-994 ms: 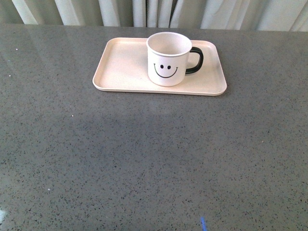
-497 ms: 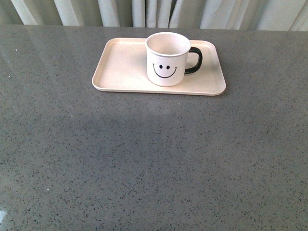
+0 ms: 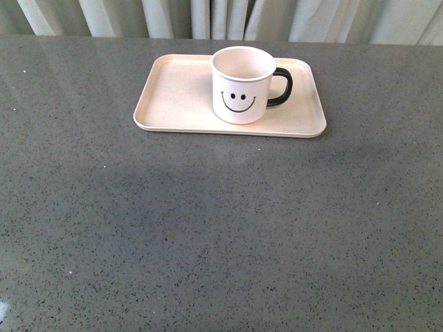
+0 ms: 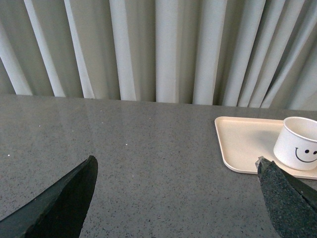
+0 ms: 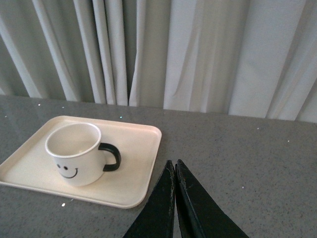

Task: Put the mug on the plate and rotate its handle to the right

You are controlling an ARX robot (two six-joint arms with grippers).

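The tabletop (image 3: 221,228) is the largest thing: a flat grey stone-like surface with fine dark and light speckles and a soft shine. Behind its far edge hangs a pale curtain (image 3: 208,17) in long vertical folds.

In the front view, the plate (image 3: 180,93) lies toward 12 o'clock of the tabletop. It is a flat rectangular tray, pale pink-beige and matte, with rounded corners and a low raised rim. The mug (image 3: 242,84) stands upright on it, toward the 3 o'clock half of the plate. It is a cream-white cylinder, open at the top, with a black smiley face printed on the near side. The handle (image 3: 282,87) is a glossy black C-shaped loop and it points to 3 o'clock.

No arm shows in the front view. In the left wrist view, the left end effector (image 4: 176,198) has its two dark, rough-textured fingers (image 4: 64,203) spread wide apart, holding nothing. In the right wrist view, the right end effector (image 5: 175,171) has its black fingers pressed together to a point, with nothing between them, beside the plate's edge.
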